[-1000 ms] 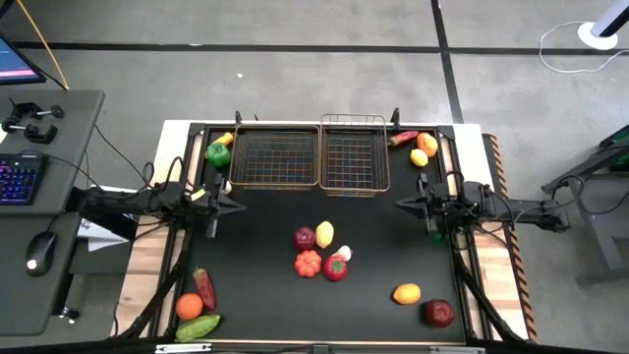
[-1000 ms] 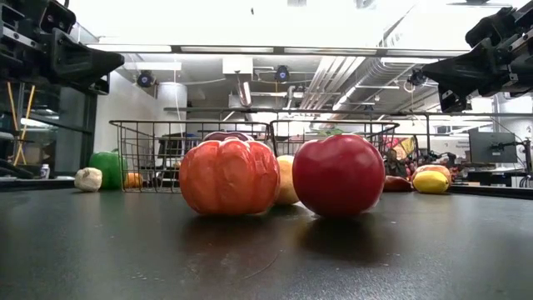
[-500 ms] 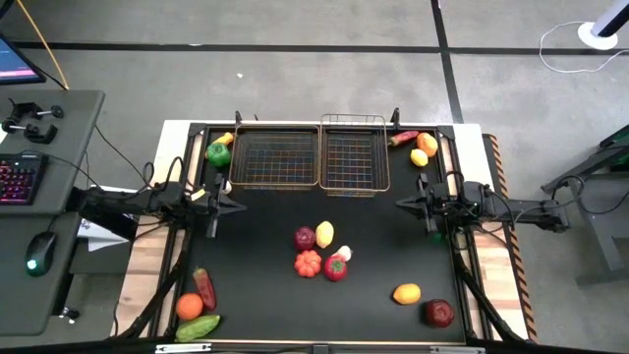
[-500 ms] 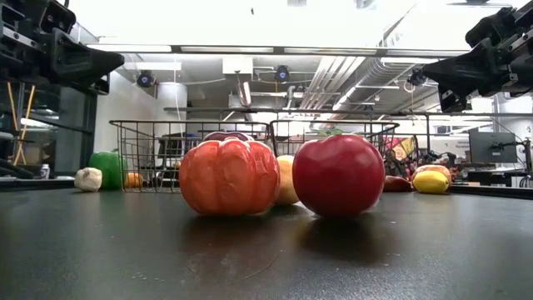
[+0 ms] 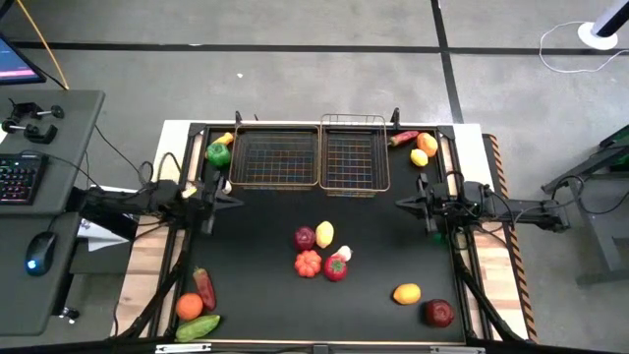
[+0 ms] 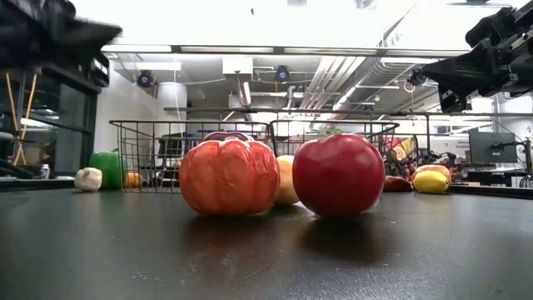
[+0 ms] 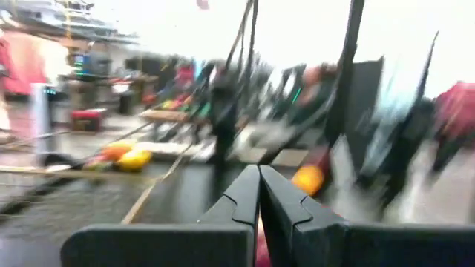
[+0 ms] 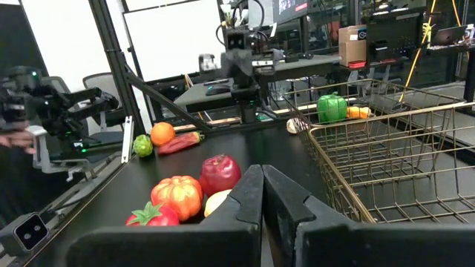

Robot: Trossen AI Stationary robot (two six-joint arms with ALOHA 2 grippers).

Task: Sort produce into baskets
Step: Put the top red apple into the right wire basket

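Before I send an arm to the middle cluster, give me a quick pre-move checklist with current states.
1. Both baskets empty: ok.
2. Left gripper shut, holding nothing: ok.
3. Right gripper shut, holding nothing: ok.
4. Fingers opened for a pick: not ok.
5. Middle cluster uncovered, apple, lemon, tomato, red pepper: ok.
6. Left wrist view sharp enough to aim: not ok, blurred.

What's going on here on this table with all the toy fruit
A two-armed robot is set to sort toy produce into two wire baskets, and both baskets are empty. The left pincer and right pincer are shut and hold nothing, each out at its own side of the table. A cluster of pieces, including a red apple and a lemon, sits mid-table; more lie at the corners.
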